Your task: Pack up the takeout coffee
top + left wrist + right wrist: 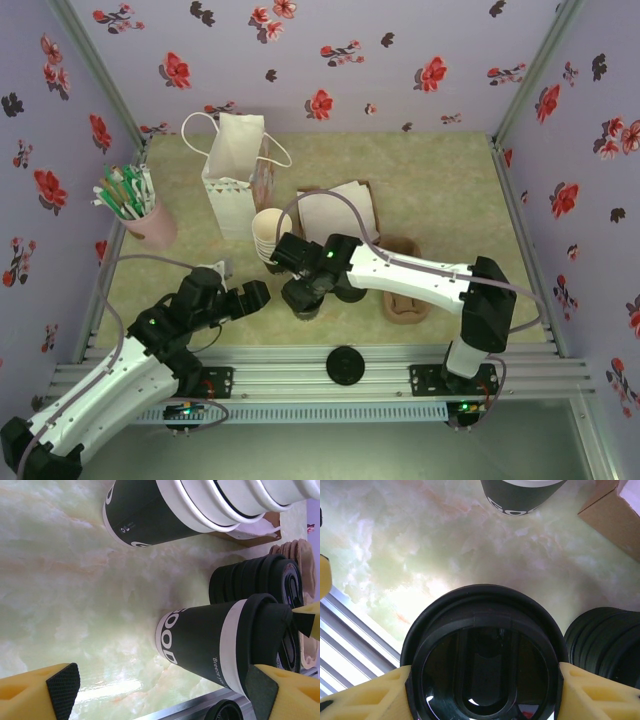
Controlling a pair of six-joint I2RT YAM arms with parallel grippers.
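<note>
The takeout coffee [303, 303], a dark paper cup [210, 642] with a black lid [482, 655], stands upright near the table's front edge. My right gripper [306, 288] comes down on it from above. Its yellow fingers [380, 695] press the lid's rim from both sides, so this gripper [482, 685] is shut on the cup's top. My left gripper [247, 297] sits just left of the cup, about level with the lid, and is open wide [160, 692]. The cup stands beyond its fingertips, close to the right-hand pad [260, 685]; I cannot tell whether they touch.
A stack of lidless cups [267, 235] stands behind the coffee, a short stack of spare lids [250, 580] to its right. Farther off are a white paper bag [235, 170], a pink holder of straws [145, 215], a brown carrier tray [408, 298], and one lid [344, 365] on the front rail.
</note>
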